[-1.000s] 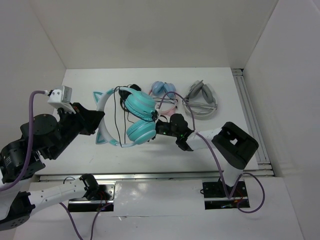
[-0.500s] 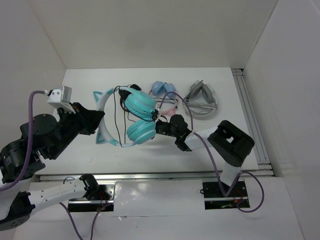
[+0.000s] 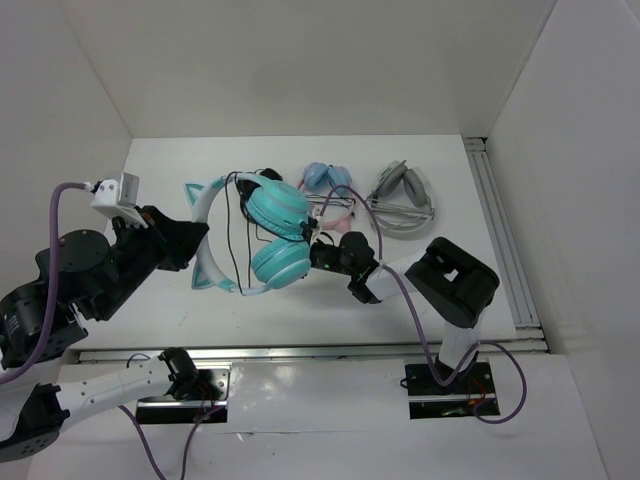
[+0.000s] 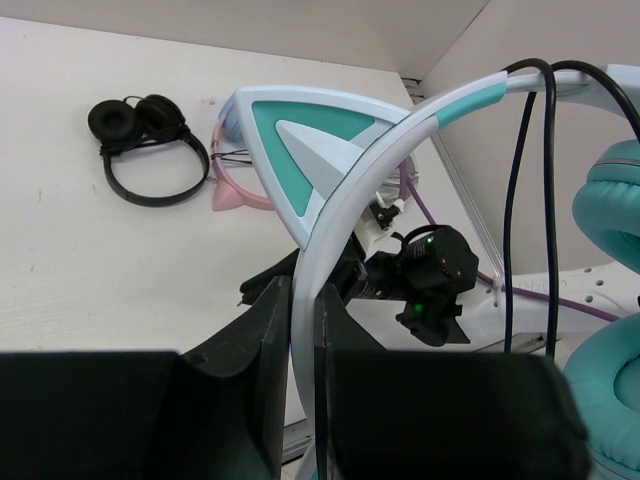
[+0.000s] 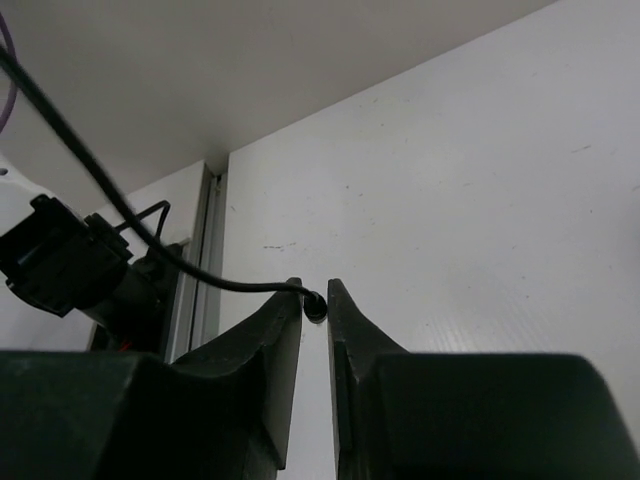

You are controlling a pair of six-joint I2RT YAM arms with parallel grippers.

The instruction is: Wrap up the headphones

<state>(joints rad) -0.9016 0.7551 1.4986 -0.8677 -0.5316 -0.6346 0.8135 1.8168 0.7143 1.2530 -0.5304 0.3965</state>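
The teal headphones (image 3: 278, 232) are held up off the table, cups to the right, with the pale cat-eared headband (image 3: 203, 222) to the left. My left gripper (image 3: 196, 243) is shut on the headband, which runs up between its fingers in the left wrist view (image 4: 308, 300). The thin black cable (image 3: 233, 225) hangs in loops across the headband, and it also shows in the left wrist view (image 4: 512, 210). My right gripper (image 3: 316, 250) sits just right of the lower cup. In the right wrist view (image 5: 315, 298) it is shut on the cable's plug end (image 5: 316, 308).
A pink cat-eared pair with blue cups (image 3: 328, 183) and a grey pair (image 3: 404, 198) lie at the back right. A small black pair (image 4: 143, 148) lies on the table in the left wrist view. A metal rail (image 3: 500, 240) runs along the table's right side.
The right arm's elbow has swung left toward the headphones, and its gripper has edged slightly left and closed on the plug. The left arm has shifted a little; the headphones have hardly moved.
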